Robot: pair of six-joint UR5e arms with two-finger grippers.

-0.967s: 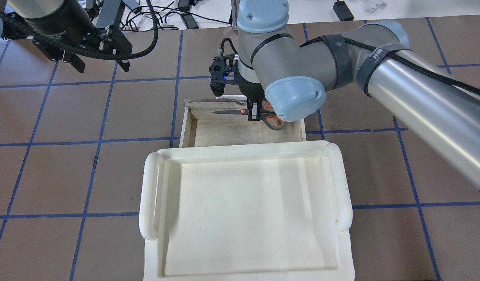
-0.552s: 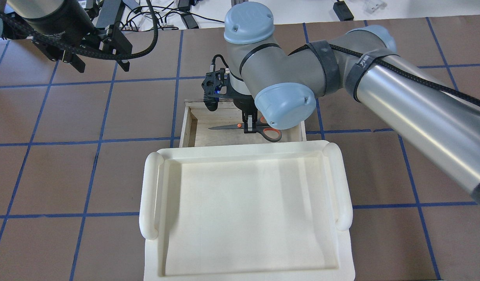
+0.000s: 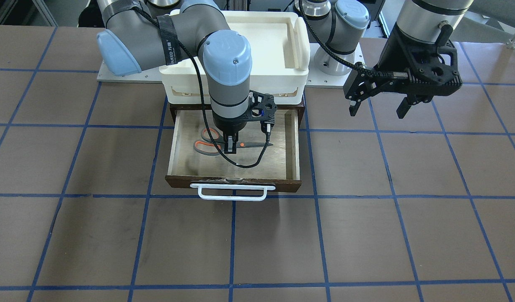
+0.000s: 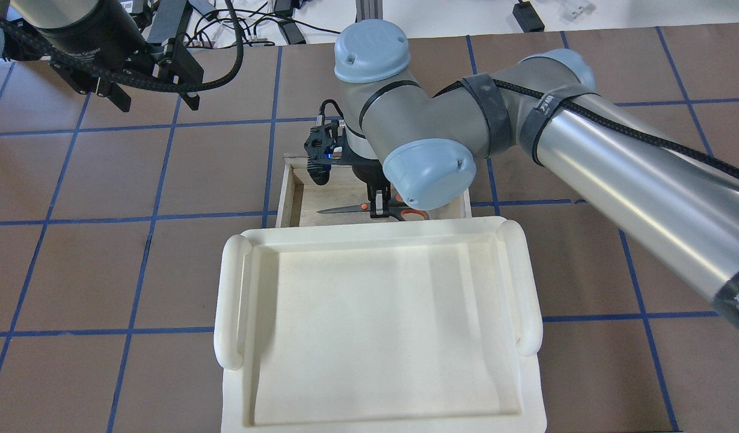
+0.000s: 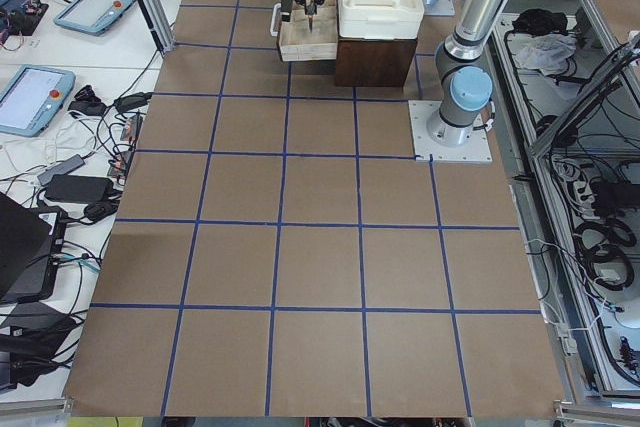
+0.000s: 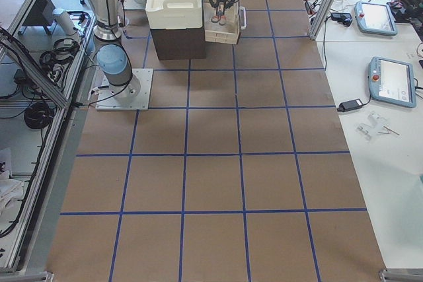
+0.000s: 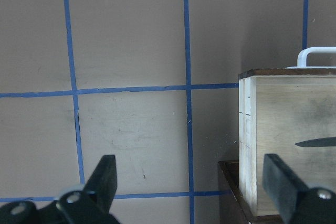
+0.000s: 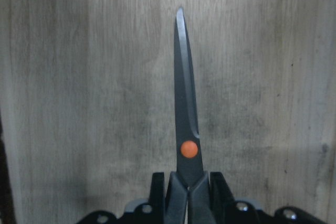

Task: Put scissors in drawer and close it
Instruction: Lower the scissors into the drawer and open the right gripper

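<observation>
The drawer (image 3: 278, 161) stands pulled open, with a dark front and a white bar handle (image 3: 232, 193). My right gripper (image 3: 231, 147) reaches straight down into it and is shut on the scissors (image 3: 251, 144) just behind the red pivot. The grey-orange handles point one way and the blades the other. The scissors hang low over the drawer floor; I cannot tell if they touch it. In the overhead view the scissors (image 4: 342, 210) lie near the tray's edge. The right wrist view shows the blade (image 8: 187, 108) over pale wood. My left gripper (image 3: 377, 112) is open and empty, off to the side above the table.
A white plastic tray (image 4: 231, 300) sits on top of the cabinet above the drawer. The left wrist view shows the drawer's side wall (image 7: 247, 140) and brown table with blue grid lines. Cables lie beyond the table's far edge.
My right gripper has carried the scissors from the drawer's front part back toward the tray and cabinet. The left arm has not moved.
</observation>
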